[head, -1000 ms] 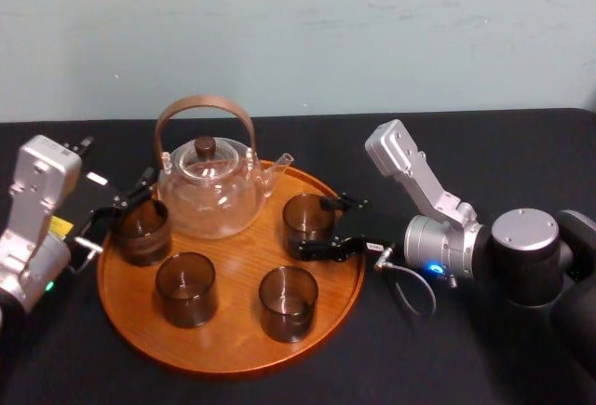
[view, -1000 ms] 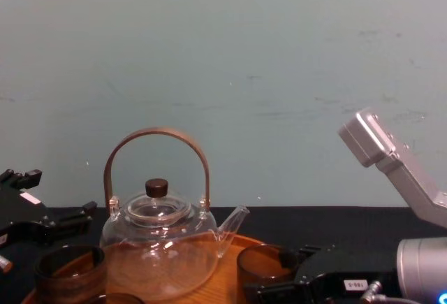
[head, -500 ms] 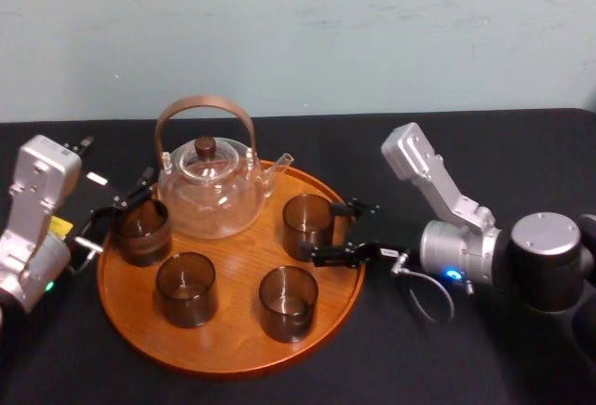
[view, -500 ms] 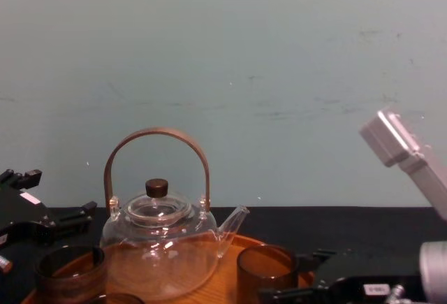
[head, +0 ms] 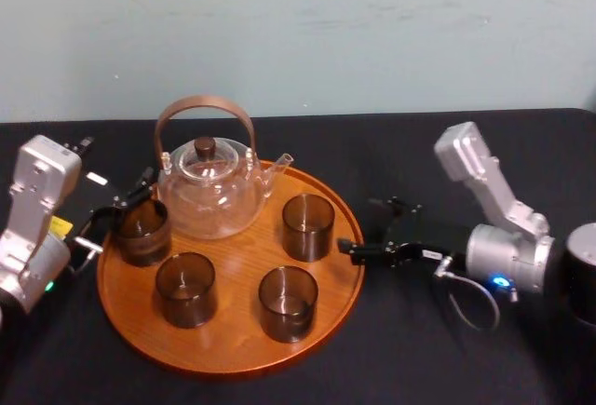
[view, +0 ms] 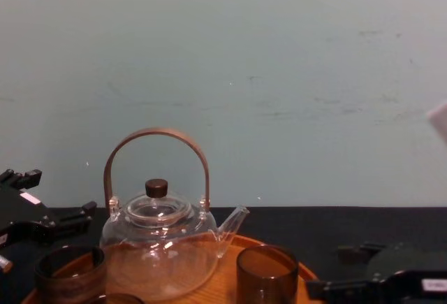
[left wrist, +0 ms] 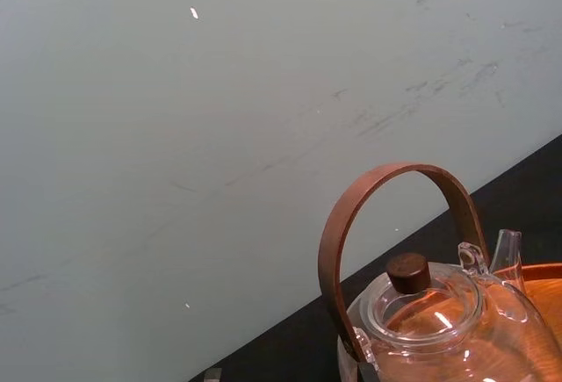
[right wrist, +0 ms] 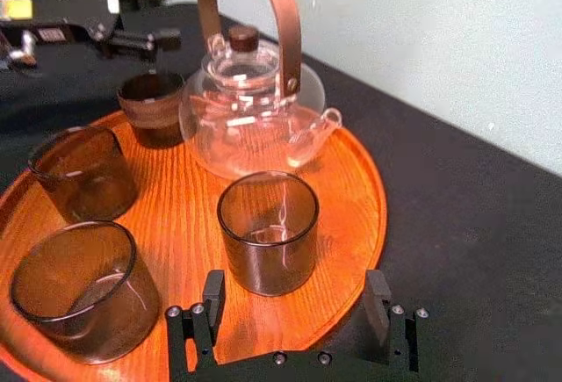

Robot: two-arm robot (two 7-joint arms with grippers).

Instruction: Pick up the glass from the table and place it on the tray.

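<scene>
You had the glass [head: 308, 226] standing upright on the tray [head: 237, 256], on its right half, just beside the teapot [head: 210, 191] spout but not touching it, and well in from the raised rim. That looked a sound spot: flat wood underneath, no lip to tip it, and room on every side. Your right hand [right wrist: 295, 287] sat low by the tray's right rim, mostly over the black tabletop [head: 419, 349], spread wide apart and holding nothing. The glass stood squarely in line with the gap between the two fingers yet apart from both. Keeping them spread that far made sense, since neither pad could drag the glass as the arm moved. By my reading the placing itself was done and only clearing the arm remained; the one risk was the lower finger, which hung close to the rim and could nudge the tray if it swung sideways. Your left hand [head: 121, 209] rested at the tray's left edge, close against another dark glass [head: 142, 231] by the teapot; it did not grip that one but merely lay beside it. Two more glasses [head: 185, 289] stood along the near side of the tray, none of them touching, so the set was evenly spaced.
</scene>
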